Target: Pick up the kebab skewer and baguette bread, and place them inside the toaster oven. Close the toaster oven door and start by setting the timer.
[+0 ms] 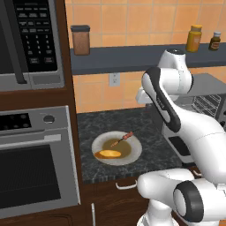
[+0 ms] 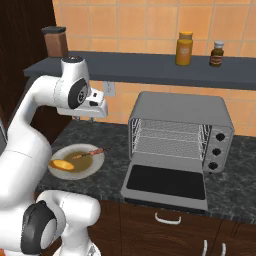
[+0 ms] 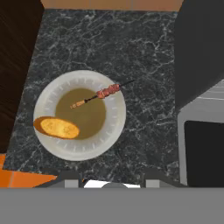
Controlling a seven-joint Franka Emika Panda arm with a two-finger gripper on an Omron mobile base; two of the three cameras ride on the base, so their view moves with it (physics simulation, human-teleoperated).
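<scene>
Kebab skewer (image 3: 98, 95) and baguette bread (image 3: 57, 127) on plate (image 3: 114, 127), toaster oven (image 2: 180, 135) to its right, door (image 2: 166, 184) down.

Light is even and fairly bright, flat as rendered scenes are, with no clear single source. The tiled wall (image 2: 150, 22) glows warm orange, and the dark stone counter (image 3: 144, 57) below the jaws stays readable, its white veins sharp. Shadows are soft: a faint one under the shelf (image 1: 132, 59), darker shade along the cabinet side (image 3: 17, 52) left of the jaws. The plate (image 3: 113, 127) shows no glare. Edges look slightly coarse, perhaps from low resolution.
</scene>
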